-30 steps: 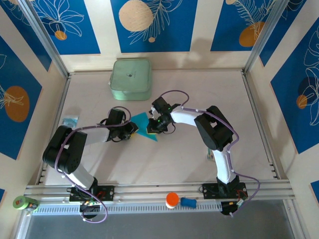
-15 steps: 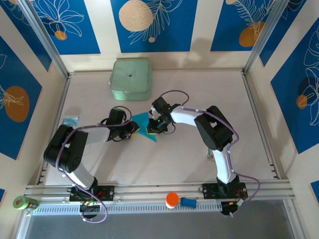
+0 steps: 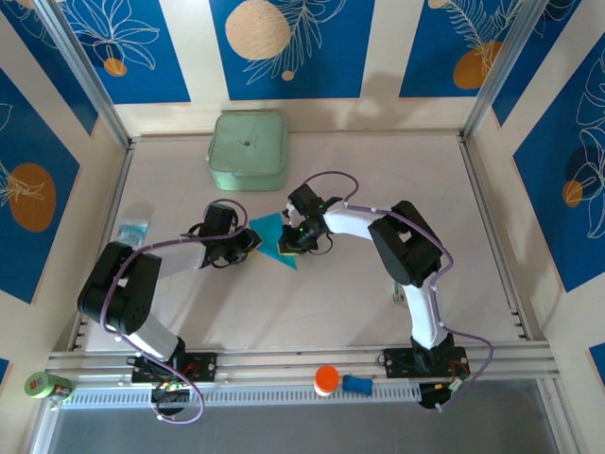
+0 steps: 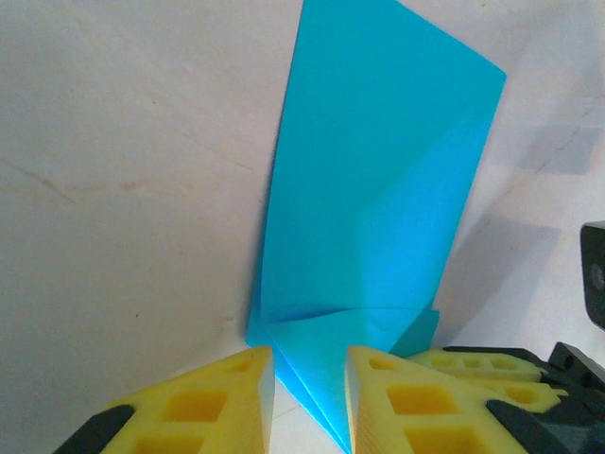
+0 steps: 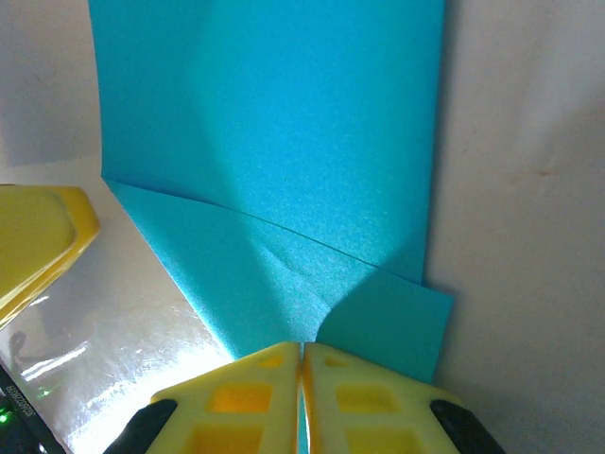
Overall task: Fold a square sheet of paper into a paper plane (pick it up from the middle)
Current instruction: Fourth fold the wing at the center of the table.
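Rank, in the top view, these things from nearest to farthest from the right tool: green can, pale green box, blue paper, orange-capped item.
From the right tool:
1. blue paper, under its fingertips, centre.
2. pale green box, far side, left of centre.
3. orange-capped item, near rail.
4. green can, near left corner.

green box [image 3: 248, 149] far left, packet [image 3: 133, 230] at left rail, bare table [image 3: 397, 165] right

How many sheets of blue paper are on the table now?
1. The square sheet of paper, partly folded, lies near the middle of the table, nearer than the pale green box. Another sheet underneath could be hidden.
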{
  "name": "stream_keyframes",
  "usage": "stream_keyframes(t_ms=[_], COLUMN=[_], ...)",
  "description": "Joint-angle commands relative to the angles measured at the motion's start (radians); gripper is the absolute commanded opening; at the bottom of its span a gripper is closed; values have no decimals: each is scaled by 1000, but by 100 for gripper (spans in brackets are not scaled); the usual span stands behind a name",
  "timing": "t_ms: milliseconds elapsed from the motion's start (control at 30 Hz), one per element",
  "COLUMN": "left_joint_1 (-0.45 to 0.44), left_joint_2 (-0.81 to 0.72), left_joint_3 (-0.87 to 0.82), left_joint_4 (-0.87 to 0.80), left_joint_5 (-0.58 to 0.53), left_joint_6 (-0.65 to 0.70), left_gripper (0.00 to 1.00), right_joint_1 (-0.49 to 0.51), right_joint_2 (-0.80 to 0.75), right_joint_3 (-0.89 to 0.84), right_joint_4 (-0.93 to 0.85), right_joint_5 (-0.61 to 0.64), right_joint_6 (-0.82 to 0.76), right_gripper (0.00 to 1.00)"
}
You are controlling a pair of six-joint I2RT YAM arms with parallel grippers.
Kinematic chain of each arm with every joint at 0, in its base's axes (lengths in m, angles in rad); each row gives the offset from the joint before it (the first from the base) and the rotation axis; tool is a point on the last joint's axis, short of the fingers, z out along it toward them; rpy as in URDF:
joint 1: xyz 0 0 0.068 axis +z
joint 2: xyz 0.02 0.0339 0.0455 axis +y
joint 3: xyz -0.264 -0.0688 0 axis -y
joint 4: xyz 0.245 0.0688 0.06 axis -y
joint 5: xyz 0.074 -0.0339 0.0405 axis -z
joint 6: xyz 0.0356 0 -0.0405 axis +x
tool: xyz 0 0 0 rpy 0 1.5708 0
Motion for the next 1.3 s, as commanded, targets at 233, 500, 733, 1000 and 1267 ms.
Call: stream_keyframes(t_ms=[233,500,733,1000,1267], left_joint_1=[7,8,9,23,29], left_joint_2=[48,61,80,103,88], left_joint_3=[26,30,30,23,25], left_joint_4=[27,45,113,170,158], left_joint_5=[28,37,85,126,113], left_joint_6=[3,4,6,2,-12], left_gripper=[24,20,20,20,7], right_joint_1=[-1,0,-2,-14,-19], right_joint_2=[52,54,53,46,-38], right_joint_3=[-13,-14,-18,-19,-25], right_joint_4=[-42,-43,-41,-26,17], right_joint_5=[-10,-8,-10,-32,-48], right_joint_6=[4,0,-12,-51,-140], right_gripper=[11,10,10,10,16])
